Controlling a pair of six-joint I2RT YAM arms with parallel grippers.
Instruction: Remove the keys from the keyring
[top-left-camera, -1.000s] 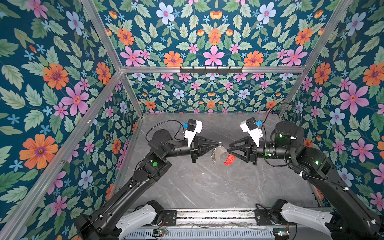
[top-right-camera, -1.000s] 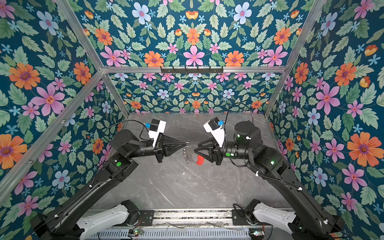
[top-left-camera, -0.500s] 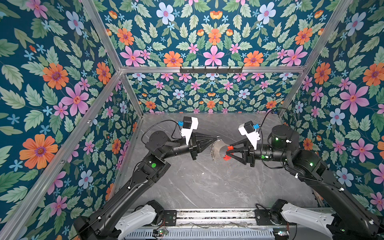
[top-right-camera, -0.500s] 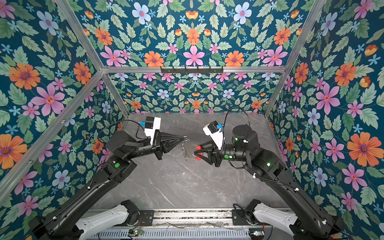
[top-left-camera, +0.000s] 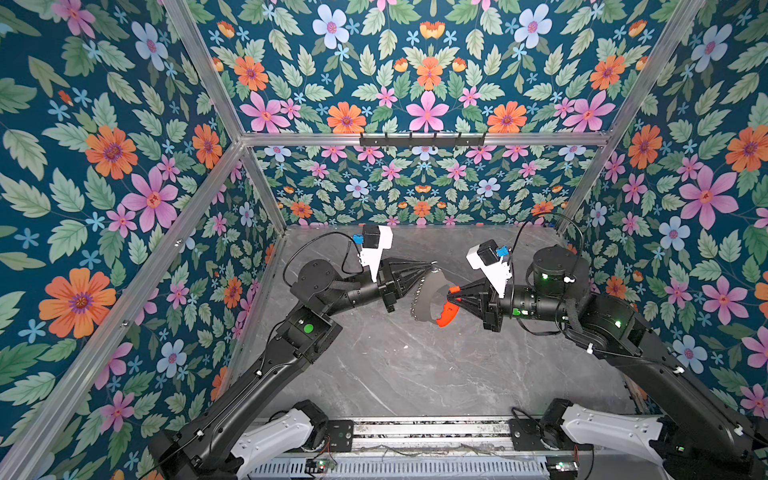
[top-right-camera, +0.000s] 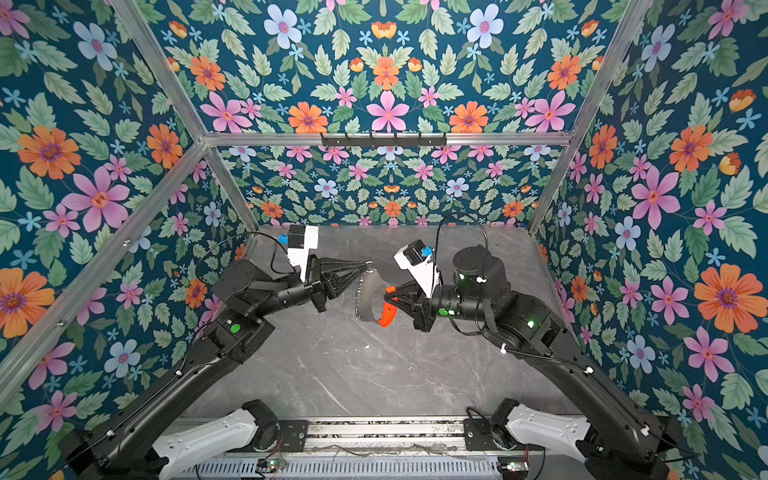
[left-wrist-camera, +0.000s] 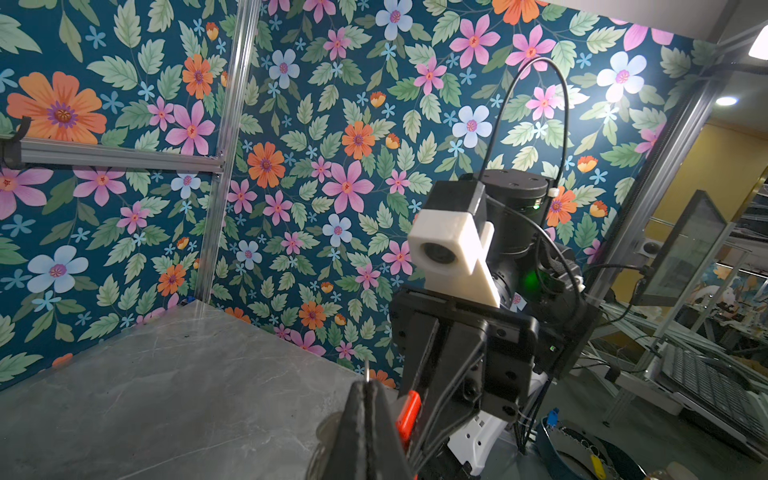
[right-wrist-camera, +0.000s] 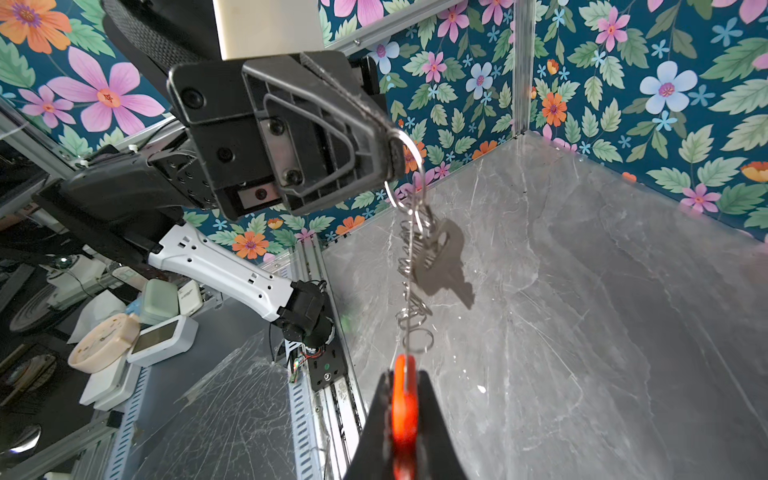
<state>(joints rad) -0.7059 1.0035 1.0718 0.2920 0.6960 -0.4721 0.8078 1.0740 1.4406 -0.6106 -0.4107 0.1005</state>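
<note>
- Both top views are bright and evenly lit from above; the floral walls (top-left-camera: 104, 208) look saturated, with no harsh glare.
- The grey surface (top-left-camera: 415, 374) carries only faint, soft shadows near the arms.
- Wide-angle distortion splays the aluminium frame bars (top-left-camera: 199, 75) outward toward the corners.
- In the left wrist view a lamp (left-wrist-camera: 759, 41) blows out white and washes the wall near it. The left end effector (left-wrist-camera: 368, 386), close to the lens, is dark and blurred.
- In the right wrist view the held item smears into soft red nearest the lens. The key (right-wrist-camera: 442, 253) has soft edges, and the clutter beyond the surface sits dim.
</note>
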